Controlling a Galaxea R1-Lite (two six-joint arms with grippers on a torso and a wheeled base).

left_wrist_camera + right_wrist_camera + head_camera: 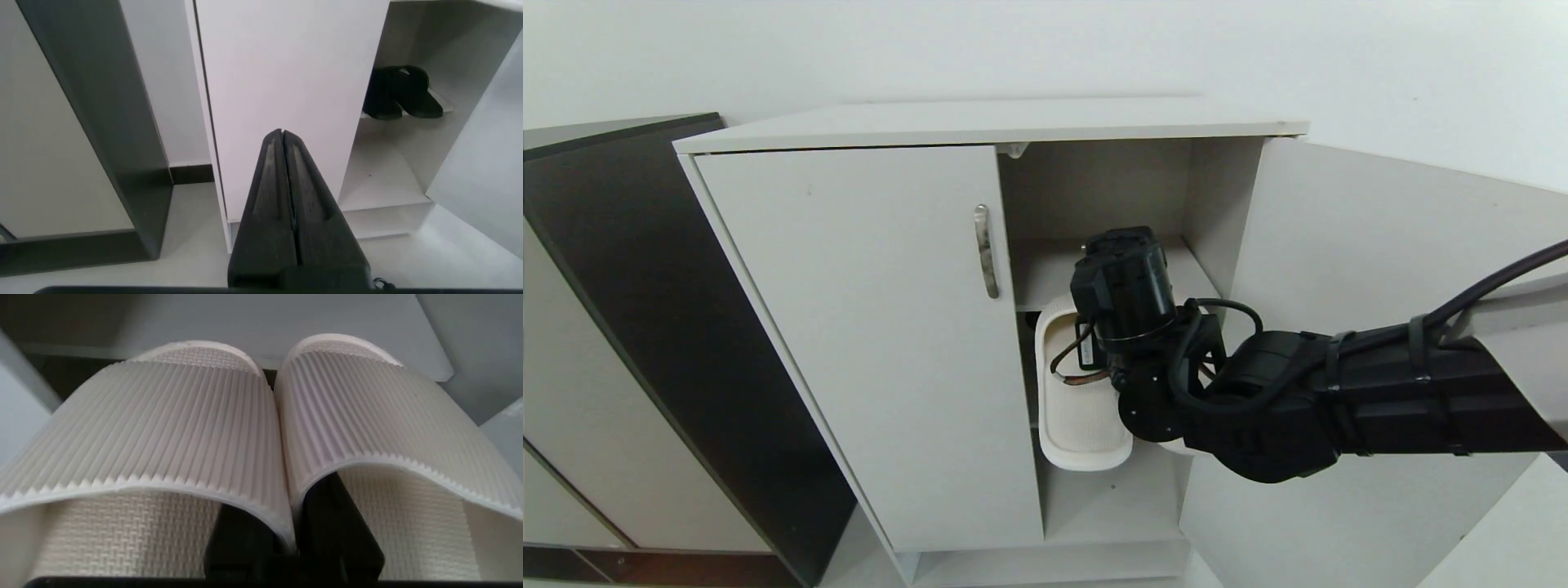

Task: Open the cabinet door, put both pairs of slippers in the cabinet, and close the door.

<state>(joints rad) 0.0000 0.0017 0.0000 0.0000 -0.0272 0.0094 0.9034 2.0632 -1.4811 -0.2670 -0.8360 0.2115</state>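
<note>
Head view: door [874,343] beside slippers [1082,416]

Two white slippers [163,433], likely two black slippers [400,91]

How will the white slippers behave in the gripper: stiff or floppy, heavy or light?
Probably light: the right gripper carries both white slippers by their straps. Likely fairly stiff: the ribbed straps stand arched under the pinch. The ribs should resist slipping.

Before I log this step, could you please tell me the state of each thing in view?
Right door: open.
Left door: closed.
White slippers: gripped by right pincer at the cabinet opening.
Black slippers: lying inside it.
Left pincer: shut, empty.
</note>
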